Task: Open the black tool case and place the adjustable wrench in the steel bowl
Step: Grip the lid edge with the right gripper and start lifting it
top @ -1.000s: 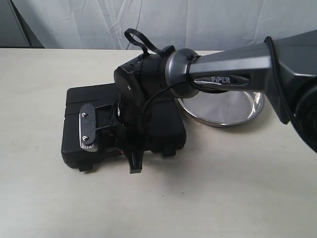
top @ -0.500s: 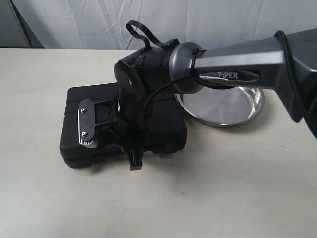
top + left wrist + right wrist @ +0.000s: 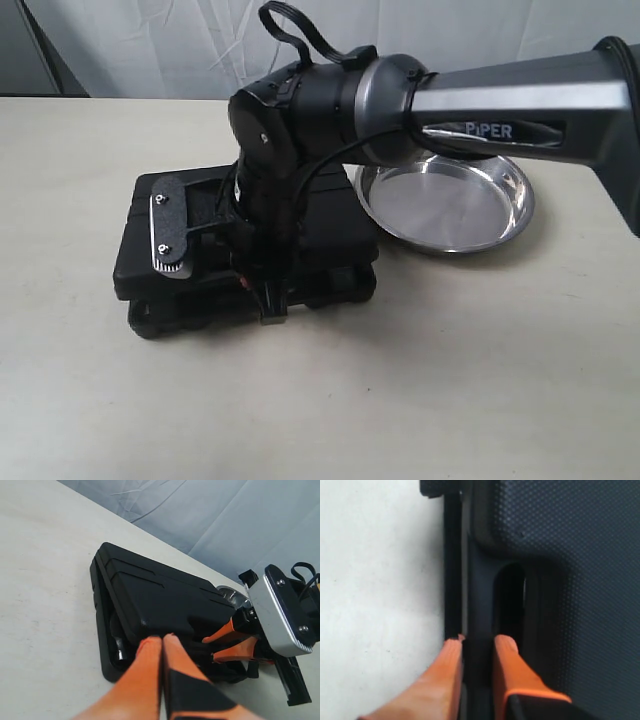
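Lid's front edge has come up since a second ago, and a dark gap now shows between lid and base while the base sits flat on the table (image 3: 450,380).

Nearest the exterior camera, the right gripper (image 3: 271,300) pinches the front lip of the black tool case (image 3: 330,262), right by the handle slot. My guess is the case handles as stiff, light moulded plastic with a pebbled skin, so that lip is the sensible place to hold it; the lid should swing on the far hinge without flexing much. The adjustable wrench isn't visible anywhere (presumably inside). I'd expect it to be dense and slick at the head, so take it mid-handle.

Farther back, at about 3 o'clock from the case, the steel bowl (image 3: 450,205) sits empty and just beside it.

The right wrist view shows the pinch close up: right gripper (image 3: 477,642) with a finger on each side of the black rim. The left wrist view gives the side-on gap and a metal glint inside I can't identify. It also shows the left gripper (image 3: 161,639) pressed together on nothing, held well away from the case (image 3: 160,592).
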